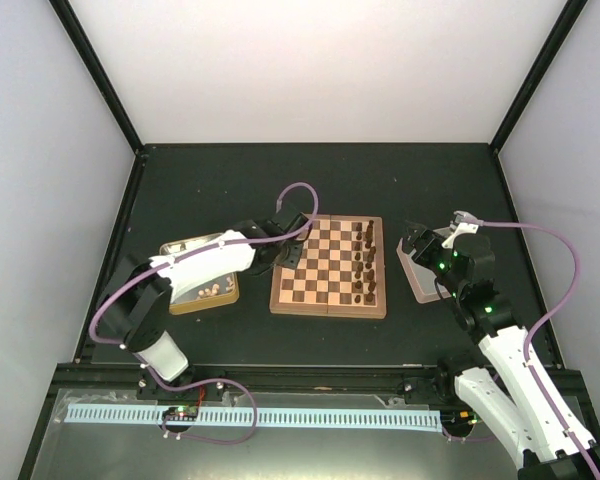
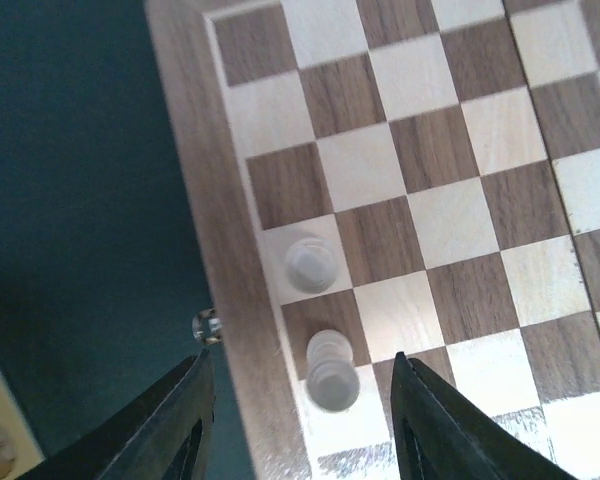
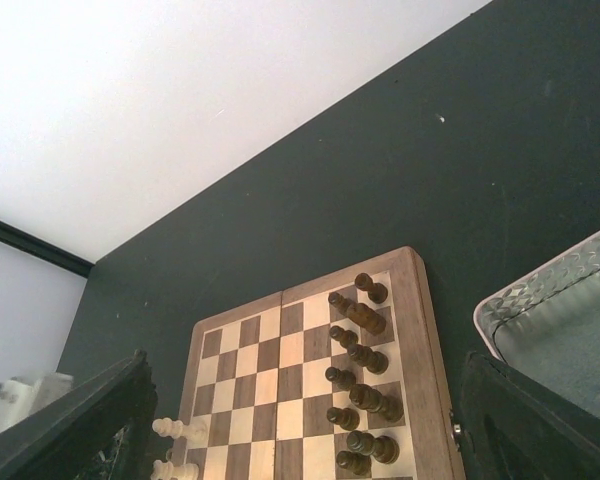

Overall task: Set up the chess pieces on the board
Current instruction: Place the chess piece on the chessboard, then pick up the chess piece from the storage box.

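The board (image 1: pixel 328 267) lies mid-table, and its squares fill the left wrist view (image 2: pixel 430 200). Several dark chess pieces (image 1: pixel 363 262) stand in two files along its right side, also seen from the right wrist (image 3: pixel 360 385). Two pale pieces stand in the left edge file (image 2: pixel 311 265) (image 2: pixel 332 372) (image 3: pixel 180 431). My left gripper (image 2: pixel 302 405) (image 1: pixel 282 258) hovers open over the board's left edge. The nearer pale piece stands free between its jaws, touching neither finger. My right gripper (image 1: pixel 418 243) (image 3: pixel 305 420) is open and empty, right of the board.
A gold-tan tin (image 1: pixel 185 300) with several pale pieces (image 1: pixel 212 291) sits left of the board, under my left arm. A silver-grey tray (image 1: pixel 420 283) (image 3: pixel 550 310) lies by the right gripper. A small metal latch (image 2: pixel 206 325) sticks out of the board's left edge.
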`<action>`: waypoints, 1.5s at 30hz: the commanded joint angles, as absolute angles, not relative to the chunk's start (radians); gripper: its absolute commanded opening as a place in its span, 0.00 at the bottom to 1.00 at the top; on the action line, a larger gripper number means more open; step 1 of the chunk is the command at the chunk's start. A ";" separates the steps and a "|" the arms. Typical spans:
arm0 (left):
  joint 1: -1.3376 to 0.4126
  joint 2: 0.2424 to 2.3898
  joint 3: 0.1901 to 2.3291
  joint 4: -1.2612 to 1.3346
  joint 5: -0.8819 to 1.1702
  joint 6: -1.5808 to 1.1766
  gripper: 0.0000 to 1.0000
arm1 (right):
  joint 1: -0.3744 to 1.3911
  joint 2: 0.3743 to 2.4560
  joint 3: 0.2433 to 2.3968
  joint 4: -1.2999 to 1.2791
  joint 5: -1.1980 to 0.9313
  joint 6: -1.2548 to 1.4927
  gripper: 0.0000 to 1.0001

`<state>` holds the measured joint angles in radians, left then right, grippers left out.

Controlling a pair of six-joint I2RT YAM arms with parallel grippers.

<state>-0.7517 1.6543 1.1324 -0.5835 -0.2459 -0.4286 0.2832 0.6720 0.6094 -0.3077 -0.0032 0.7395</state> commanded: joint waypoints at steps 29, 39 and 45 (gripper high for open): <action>-0.126 1.366 0.675 -0.506 -0.135 -0.626 0.31 | 0.278 0.688 0.597 -0.253 -0.047 0.752 0.84; -0.104 1.432 0.705 -0.454 -0.190 -0.595 0.28 | 0.278 0.688 0.607 -0.262 -0.044 0.750 0.84; -0.089 1.463 0.745 -0.456 -0.178 -0.584 0.34 | 0.278 0.694 0.610 -0.261 -0.047 0.749 0.84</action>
